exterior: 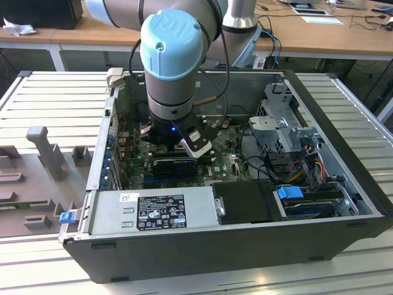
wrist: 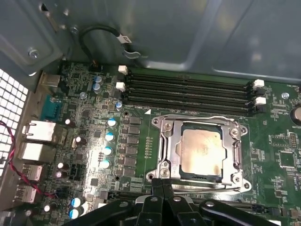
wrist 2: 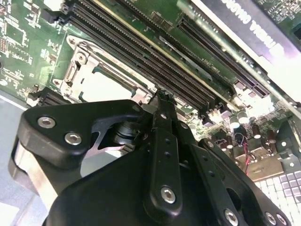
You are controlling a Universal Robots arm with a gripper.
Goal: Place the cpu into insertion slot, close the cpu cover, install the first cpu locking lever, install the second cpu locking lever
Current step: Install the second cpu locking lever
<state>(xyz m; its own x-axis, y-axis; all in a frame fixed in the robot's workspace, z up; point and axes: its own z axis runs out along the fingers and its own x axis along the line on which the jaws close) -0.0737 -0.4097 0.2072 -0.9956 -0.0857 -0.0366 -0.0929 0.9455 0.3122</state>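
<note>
Hovering over the socket inside the open PC case [exterior: 344, 203]; chip already seated, cover down.

Arm is reaching into the case on the slatted worktop [exterior: 55, 92], end effector [wrist: 162, 188] just beside the socket edge, fingers pinched together with nothing between them. Motherboard [wrist: 94, 141] is lying flat under it, long black memory slots [wrist: 188, 92] beside the socket. Insertion slot [wrist: 200, 150] has the cpu cover [wrist: 235, 150] lying flat over it, window framing the cpu [wrist: 201, 151]; both also show in the second wrist view (cpu [wrist 2: 106, 87]). Can't tell whether either locking lever is latched. My read: chip is light, rigid and slippery on its metal top, and the contact field under it is fragile, so leave it alone. Cover is thin stiff metal; press on the frame only.
</note>
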